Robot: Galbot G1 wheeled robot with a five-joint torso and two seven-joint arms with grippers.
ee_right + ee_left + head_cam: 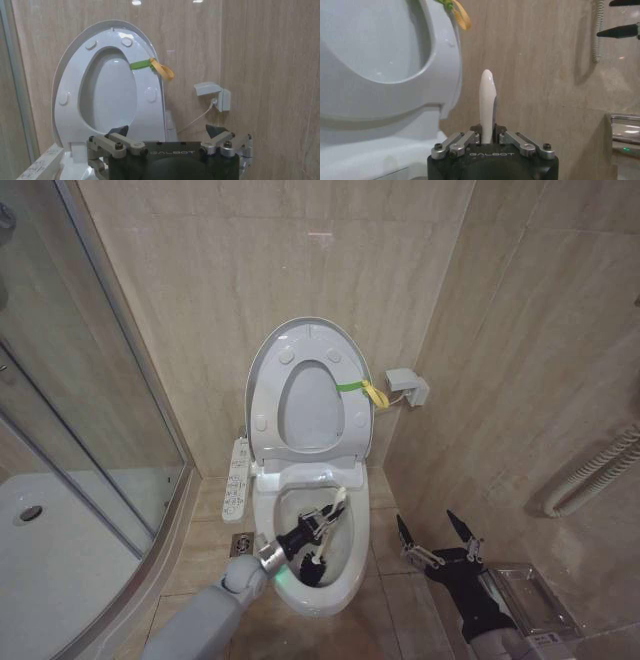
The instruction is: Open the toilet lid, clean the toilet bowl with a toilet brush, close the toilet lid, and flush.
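Here the left hand [322, 525] grips the smooth white toilet brush [330, 520] inside the glossy oval toilet bowl [345, 595]; right hand [435, 532] open.

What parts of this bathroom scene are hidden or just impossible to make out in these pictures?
- Head view: the black bristle head of the toilet brush lies partly behind the left gripper inside the toilet bowl.
- Left wrist view: the brush's lower end is hidden behind the gripper body.
- Head view: markings on the button panel are too small to read.
- Right wrist view: the right gripper covers the bowl below the toilet lid.
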